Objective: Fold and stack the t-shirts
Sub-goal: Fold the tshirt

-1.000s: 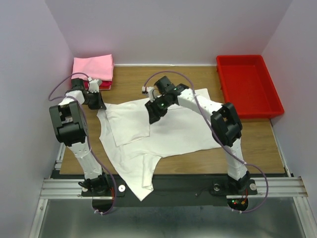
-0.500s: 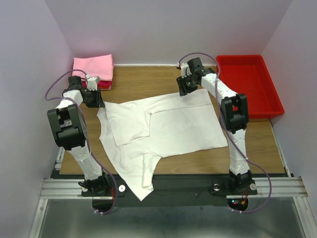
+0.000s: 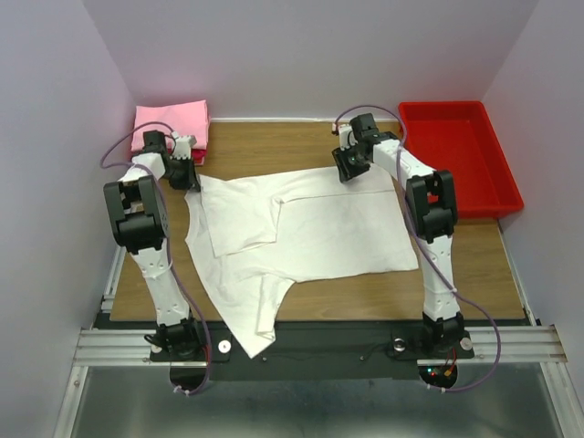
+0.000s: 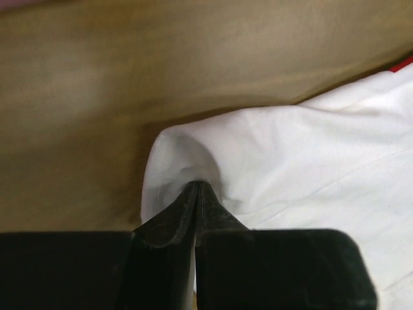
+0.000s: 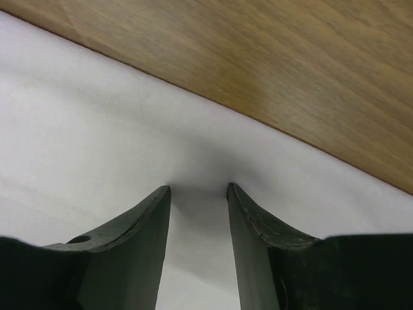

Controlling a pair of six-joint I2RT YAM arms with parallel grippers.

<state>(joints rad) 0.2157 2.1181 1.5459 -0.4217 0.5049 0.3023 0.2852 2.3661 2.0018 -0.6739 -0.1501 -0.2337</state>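
The left tool [image 4: 195, 188] is pinched closed on a far-left corner of the white t-shirt [image 3: 310, 228]. The right tool [image 5: 198, 190] stands parted over the shirt's far edge. The shirt lies spread across the tabletop [image 3: 265, 151], and a folded pink t-shirt [image 3: 172, 120] sits at the far-left corner.

White t-shirt [image 3: 319, 228]: soft cloth, matt, fine weave, shallow creases, stitched seams. Pink t-shirt [image 3: 172, 119], far left corner: matt cloth as well. Table [image 3: 265, 146]: wood grain, smooth, low sheen. Tray [image 3: 440, 107], far right corner: hard red plastic, glossy. Rail [image 3: 511, 343] along near edge: bare brushed metal. Right gripper [image 5: 197, 190] and left gripper [image 4: 195, 187]: dull black fingers [image 5: 139, 232], smooth, plastic-looking.
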